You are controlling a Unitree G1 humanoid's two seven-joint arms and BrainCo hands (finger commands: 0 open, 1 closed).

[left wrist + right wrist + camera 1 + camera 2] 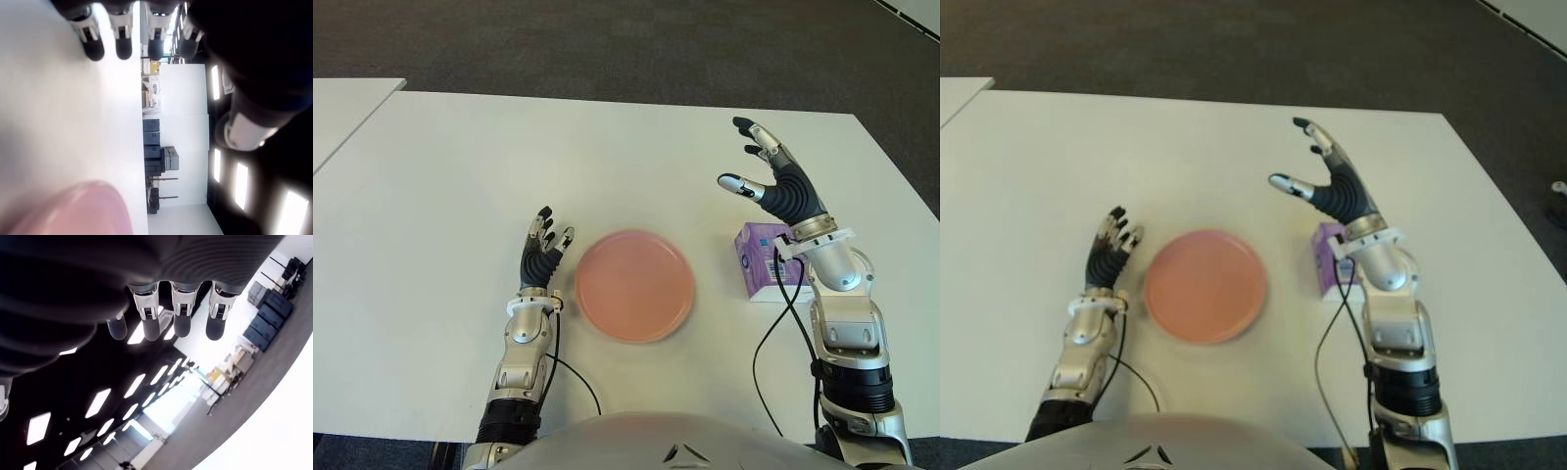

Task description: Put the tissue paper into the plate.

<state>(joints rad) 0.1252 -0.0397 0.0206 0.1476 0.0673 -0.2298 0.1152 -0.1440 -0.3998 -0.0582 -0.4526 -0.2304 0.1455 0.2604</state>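
Tissue pack [760,259], purple and white, sits on the white table [460,176], directly under the right wrist and partly hidden by it. Not gripped by anything. Only its plate-facing side and a strip of its top show in the eye views; neither wrist view shows it

Right hand [771,179] is raised above and beyond the pack, palm facing toward the plate side, fingers [182,316] spread straight, thumb out to the inside. Holding nothing. Right wrist view confirms it: four fingertips extended in a row with only ceiling lights and room background past them

Pink plate [634,285] lies flat on the table, inboard of the right hand, between the two hands. Gap of bare table between plate rim and pack, so they're near but apart. Nothing in the plate

Left hand [545,247] shows just outboard of the plate's left rim, fingers extended and pointing away from the robot, relaxed, holding nothing. Left wrist view shows its fingertips straight over the table surface with a blurred pink edge of the plate in the corner. Can't tell whether the hand touches the table

A black cable [773,343] runs along each forearm and loops down over the table near the robot's body
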